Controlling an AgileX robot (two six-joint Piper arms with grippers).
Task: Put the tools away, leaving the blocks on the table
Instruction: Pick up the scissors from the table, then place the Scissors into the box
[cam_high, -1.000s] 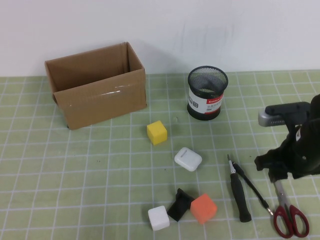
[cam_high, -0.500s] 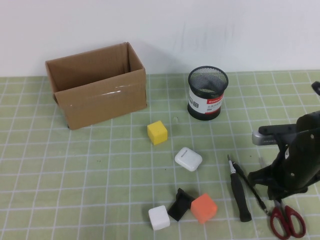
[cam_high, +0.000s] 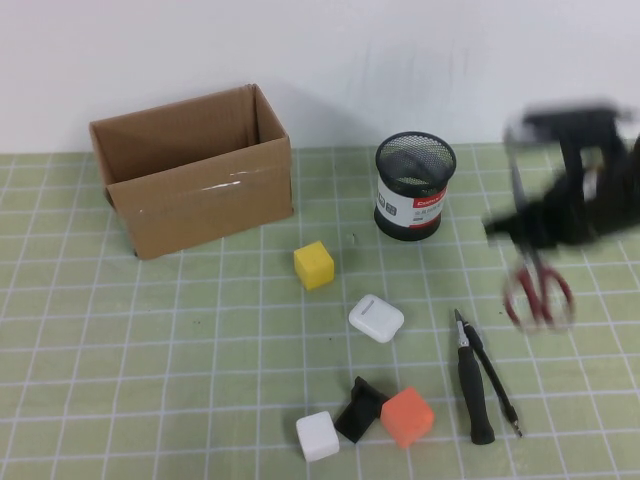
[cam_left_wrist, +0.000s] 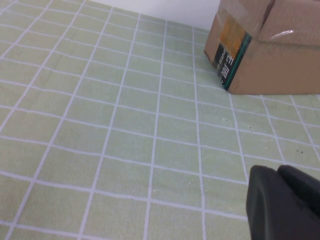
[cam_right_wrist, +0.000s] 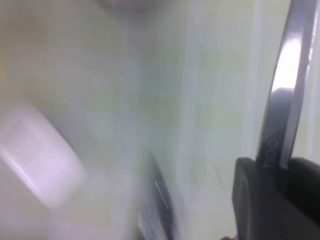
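right gripper (cam_high: 535, 235): raised off the table right of the mesh cup (cam_high: 415, 186), clamped on scissors (cam_high: 537, 290), red loops hanging down
left gripper (cam_left_wrist: 282, 205): low over bare mat, fingers shut
screwdriver (cam_high: 470, 380), rod (cam_high: 497, 380): touching, on mat (cam_high: 150, 350)
blocks: yellow (cam_high: 314, 265), white (cam_high: 317, 436), orange (cam_high: 407, 417) on mat

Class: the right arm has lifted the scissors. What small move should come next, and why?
Probably carry the scissors left to above the mesh pen cup: the right end effector grips them in the air beside it. The left end effector sits low by the cardboard box.
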